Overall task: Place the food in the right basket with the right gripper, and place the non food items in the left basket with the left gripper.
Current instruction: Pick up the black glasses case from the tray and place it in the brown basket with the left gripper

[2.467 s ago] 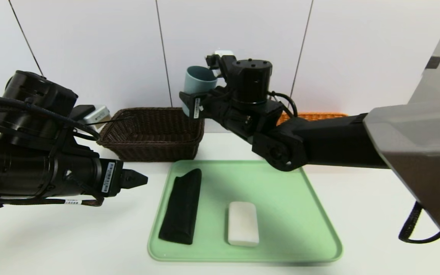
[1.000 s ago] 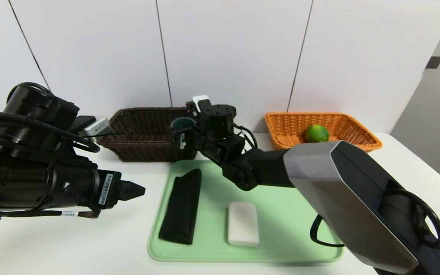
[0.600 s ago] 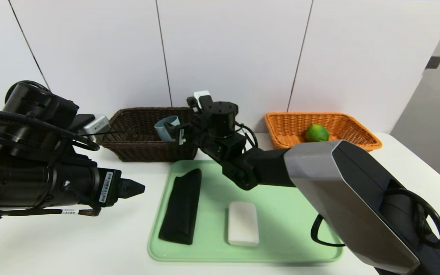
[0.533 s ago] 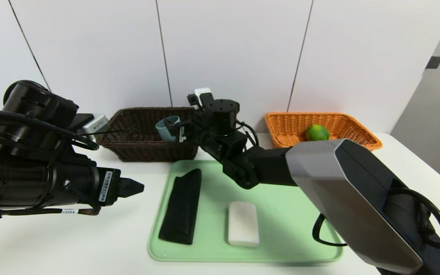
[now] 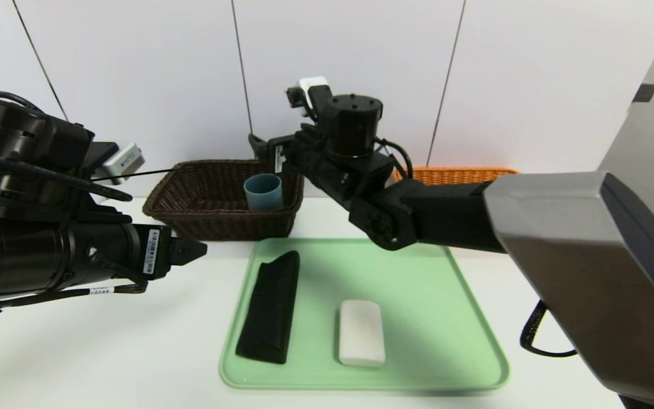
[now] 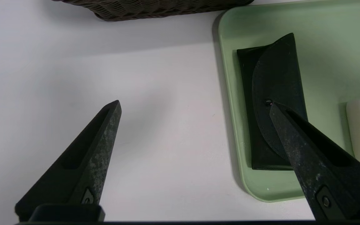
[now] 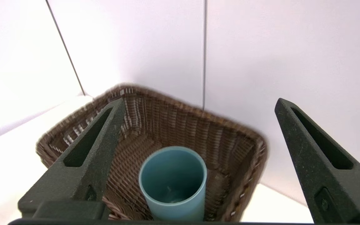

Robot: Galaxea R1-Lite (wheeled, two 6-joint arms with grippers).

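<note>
Cup point(image 5: 263, 193) is in the dark brown basket point(image 5: 225, 224), near its right end; upright, mouth up, long axis vertical. Right gripper point(image 7: 199, 101) is above that basket, fingers spread wide, nothing between them. Left gripper point(image 6: 195, 103) hangs over the table left of the tray, also wide apart, holding nothing.

Black case point(image 5: 268, 309) lies flat in the green tray point(image 5: 418, 363), left side, long axis running front to back with a slight slant, far end leaning right. White block point(image 5: 361, 333) lies flat near the tray's front middle, long axis front to back too.

Surface: white tabletop point(image 5: 105, 352), smooth. Orange basket point(image 5: 463, 175) at back right, partly behind the right arm. White panelled wall point(image 5: 349, 40) behind, thin dark seams; grey area far right.
</note>
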